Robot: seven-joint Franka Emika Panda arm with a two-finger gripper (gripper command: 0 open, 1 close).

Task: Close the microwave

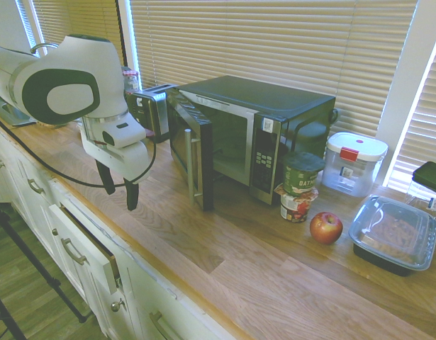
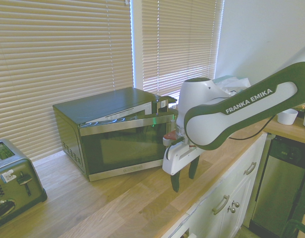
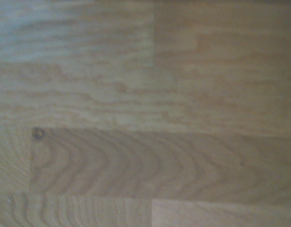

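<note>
The microwave (image 1: 274, 106), door (image 1: 191, 156) ajar, stands at the counter's (image 1: 225, 262) back edge, by the blinds (image 1: 274, 57). The gripper (image 1: 120, 198) hangs above the counter's front edge, fingers parted, grasping nothing, apart from the door.

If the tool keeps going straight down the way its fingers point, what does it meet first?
Likely the wooden countertop, near its front edge; exact depth below is unclear.
</note>
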